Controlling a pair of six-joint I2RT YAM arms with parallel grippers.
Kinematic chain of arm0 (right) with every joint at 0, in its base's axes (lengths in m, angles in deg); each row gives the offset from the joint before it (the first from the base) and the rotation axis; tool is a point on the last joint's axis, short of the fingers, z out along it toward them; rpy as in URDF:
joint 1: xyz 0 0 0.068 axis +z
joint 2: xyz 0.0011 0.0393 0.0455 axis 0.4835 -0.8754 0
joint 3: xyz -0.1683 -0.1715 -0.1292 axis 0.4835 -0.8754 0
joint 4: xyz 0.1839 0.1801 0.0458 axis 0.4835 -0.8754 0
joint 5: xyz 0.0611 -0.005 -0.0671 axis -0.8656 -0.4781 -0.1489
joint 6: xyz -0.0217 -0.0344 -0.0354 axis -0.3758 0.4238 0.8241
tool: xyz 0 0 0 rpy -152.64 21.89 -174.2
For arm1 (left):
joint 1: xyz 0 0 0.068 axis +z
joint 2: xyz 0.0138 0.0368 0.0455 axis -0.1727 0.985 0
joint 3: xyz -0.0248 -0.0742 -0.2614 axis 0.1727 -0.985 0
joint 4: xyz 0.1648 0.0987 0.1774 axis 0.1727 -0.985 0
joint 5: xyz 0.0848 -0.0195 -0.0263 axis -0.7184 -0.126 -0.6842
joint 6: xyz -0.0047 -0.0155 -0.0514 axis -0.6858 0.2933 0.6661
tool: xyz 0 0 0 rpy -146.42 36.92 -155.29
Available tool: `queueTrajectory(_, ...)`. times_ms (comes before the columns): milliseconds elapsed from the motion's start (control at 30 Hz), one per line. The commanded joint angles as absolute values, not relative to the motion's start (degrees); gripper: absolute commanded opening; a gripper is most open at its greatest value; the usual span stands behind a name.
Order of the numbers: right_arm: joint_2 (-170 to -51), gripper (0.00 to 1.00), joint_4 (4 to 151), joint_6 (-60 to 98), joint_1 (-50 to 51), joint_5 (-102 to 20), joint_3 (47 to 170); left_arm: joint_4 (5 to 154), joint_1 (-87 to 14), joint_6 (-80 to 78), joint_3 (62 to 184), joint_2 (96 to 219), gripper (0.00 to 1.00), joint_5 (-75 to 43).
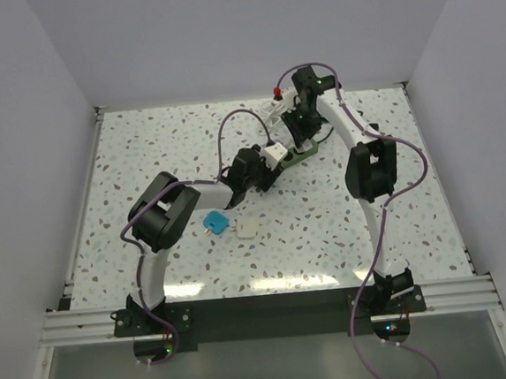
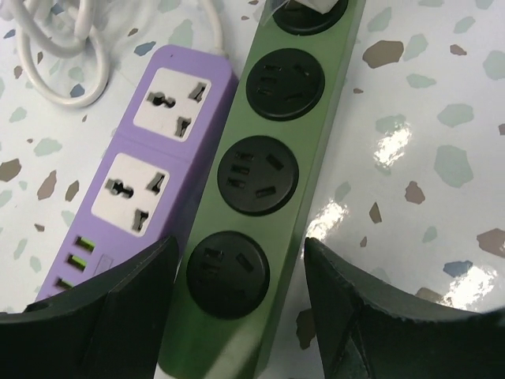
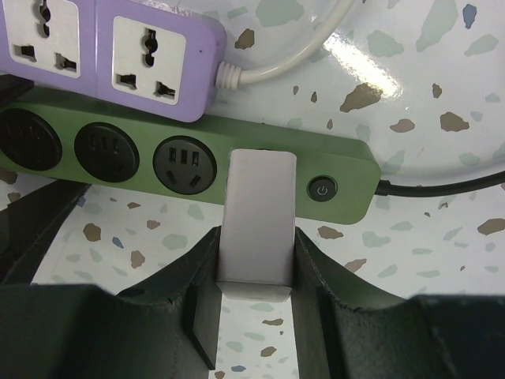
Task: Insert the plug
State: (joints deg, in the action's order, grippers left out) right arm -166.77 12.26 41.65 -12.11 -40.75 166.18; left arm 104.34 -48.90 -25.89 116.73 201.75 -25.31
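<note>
Plug (image 3: 256, 209) pinched in right gripper (image 3: 256, 241), pointing down at green strip (image 3: 353, 170).

Speckled table (image 1: 398, 221) with green strip (image 2: 260, 174), purple strip (image 2: 150, 181), blue adapter (image 1: 213, 221), white adapter (image 1: 245, 229)

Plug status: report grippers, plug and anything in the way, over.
Right gripper shut on white plug, over green power strip, socket beside power button; seating hidden. Left gripper open, astride that strip's end. Purple power strip alongside, not blocking.
</note>
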Motion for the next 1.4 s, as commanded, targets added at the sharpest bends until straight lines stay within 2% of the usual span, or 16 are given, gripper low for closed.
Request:
queueTrajectory(0,-166.59,0.00,11.26,42.62,-10.63,-47.26,164.26,98.23,-49.23,-24.41,120.58,205.29,0.68,-18.24)
queueTrajectory(167,-166.50,0.00,10.65,42.71,-10.63,-47.35,164.08,94.10,-49.23,-24.58,123.22,207.05,0.57,-15.26)
queueTrajectory(267,-165.89,0.00,10.38,42.71,-10.63,-47.09,164.34,92.70,-49.23,-25.02,123.40,207.58,0.44,-13.41)
queueTrajectory(300,-165.80,0.00,10.03,42.71,-10.63,-47.09,164.43,92.34,-49.32,-25.11,123.31,207.75,0.31,-12.88)
queueTrajectory(367,-165.19,0.00,9.68,42.71,-10.63,-47.17,164.26,92.25,-49.41,-25.46,122.35,207.49,0.19,-11.04)
queueTrajectory(567,-164.83,0.00,8.27,42.71,-10.63,-46.74,164.08,92.77,-51.25,-26.95,119.45,206.00,0.03,-8.66)
queueTrajectory(633,-164.31,0.00,7.66,42.71,-10.46,-46.38,162.77,93.56,-52.48,-27.22,117.70,204.95,0.00,-8.48)
queueTrajectory(1000,-160.27,0.00,6.60,42.79,-10.63,-45.06,156.96,98.57,-58.02,-27.84,111.10,202.57,0.00,-9.71)
queueTrajectory(1367,-161.05,0.00,2.47,44.20,-10.54,-43.84,161.79,101.12,-61.97,-28.80,106.79,201.60,0.00,-8.75)
